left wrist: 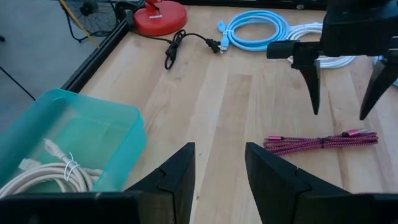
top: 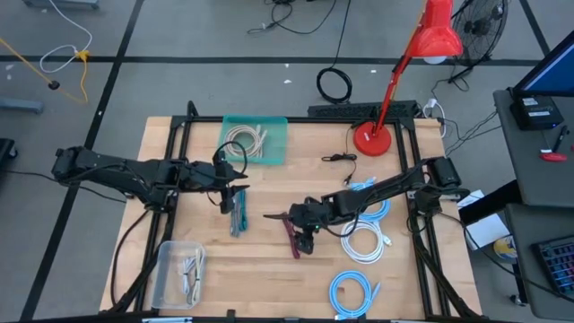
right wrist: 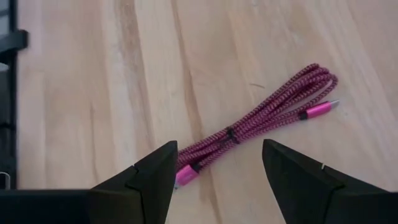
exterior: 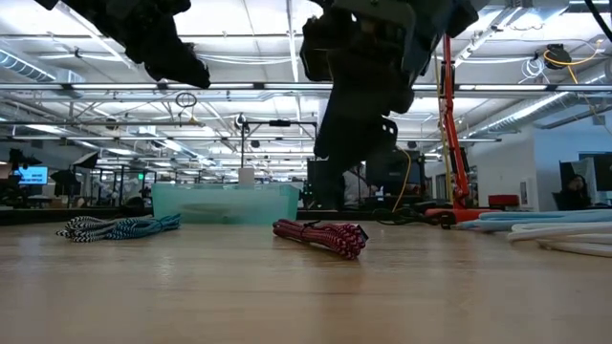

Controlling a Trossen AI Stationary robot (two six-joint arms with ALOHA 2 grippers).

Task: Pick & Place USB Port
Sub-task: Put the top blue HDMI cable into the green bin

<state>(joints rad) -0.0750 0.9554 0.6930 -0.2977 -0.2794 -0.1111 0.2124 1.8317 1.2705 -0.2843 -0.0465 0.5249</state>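
Observation:
The USB cable is a magenta braided bundle lying flat on the wooden table, also seen as the magenta bundle from above. My right gripper hangs open just above it, tilted down, one finger to each side of the bundle's near end without touching; from the left wrist view the right gripper stands clear over the cable. My left gripper is open and empty, held above the table left of centre, over a teal-and-black cable.
A teal bin with a white cable stands at the far side, a clear bin at the near left. Blue and white coiled cables lie to the right, with a red lamp base and a black cord behind.

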